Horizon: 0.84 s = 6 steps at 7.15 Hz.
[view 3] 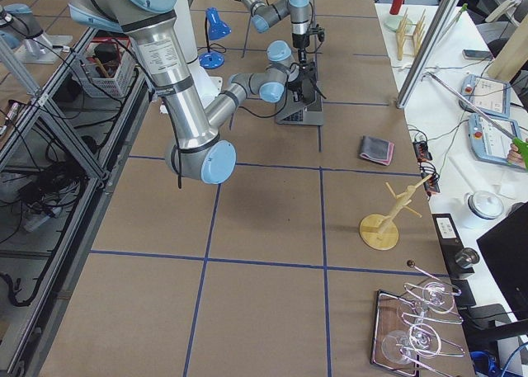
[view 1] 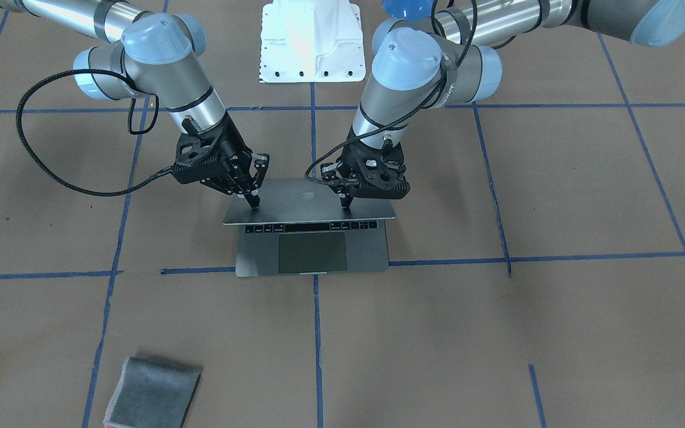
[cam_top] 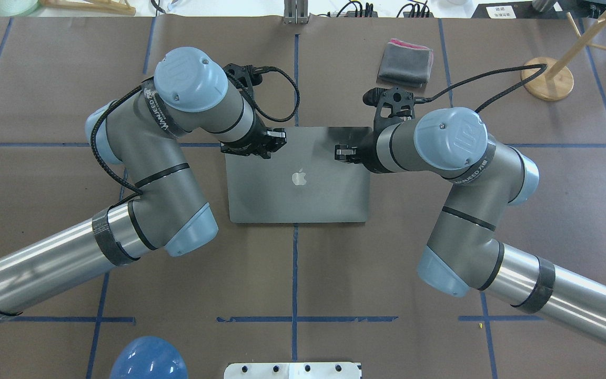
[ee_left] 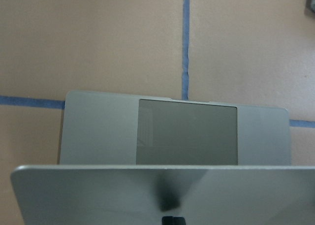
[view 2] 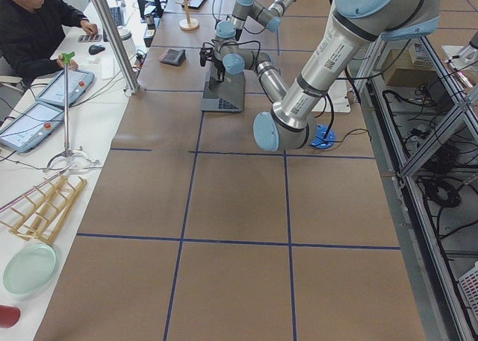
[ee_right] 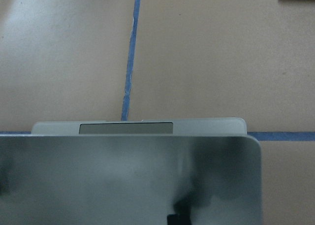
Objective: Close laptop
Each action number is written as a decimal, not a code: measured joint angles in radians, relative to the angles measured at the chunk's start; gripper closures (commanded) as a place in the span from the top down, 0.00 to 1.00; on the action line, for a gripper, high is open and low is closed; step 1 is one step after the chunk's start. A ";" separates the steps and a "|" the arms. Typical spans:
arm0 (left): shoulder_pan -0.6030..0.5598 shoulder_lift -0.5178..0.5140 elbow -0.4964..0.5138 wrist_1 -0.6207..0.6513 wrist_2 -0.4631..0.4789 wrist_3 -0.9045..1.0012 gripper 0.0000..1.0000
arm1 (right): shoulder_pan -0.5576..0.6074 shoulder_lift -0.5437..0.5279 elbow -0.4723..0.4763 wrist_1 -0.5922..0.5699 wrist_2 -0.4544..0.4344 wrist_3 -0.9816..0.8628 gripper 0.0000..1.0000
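The left gripper (view 1: 346,204) has its two fingers brought together to one point and grasps nothing. The tip touches the lid (view 1: 310,202) of the laptop (cam_top: 299,200), near the lid's free edge. The right gripper (view 1: 253,202) is the same: fingers together, nothing between them, and the tip stands on the lid just beside the other corner of this edge.

The laptop lies on the table (view 1: 497,327) directly under both tips. Its lid is tilted low over the base but is not shut, and one row of keys shows under the edge. The trackpad (ee_left: 187,131) is below the left gripper and in front of it, uncovered.

Between the two grippers, a little closer to the robot, the lid carries a pale apple logo (cam_top: 299,177). Each arm has a black band with white letters; I read "WANEED", but not with certainty. A folded grey cloth (cam_top: 404,63) lies beyond the right gripper, well apart from it.
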 measured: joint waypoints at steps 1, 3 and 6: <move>-0.001 -0.005 0.031 -0.015 0.000 0.004 0.00 | 0.002 0.023 -0.042 0.001 0.002 -0.006 0.00; -0.003 -0.008 0.099 -0.075 0.001 0.008 0.00 | 0.002 0.074 -0.128 0.002 0.004 -0.010 0.00; -0.005 -0.017 0.187 -0.133 0.001 0.010 0.00 | 0.038 0.100 -0.155 0.003 0.063 -0.009 0.01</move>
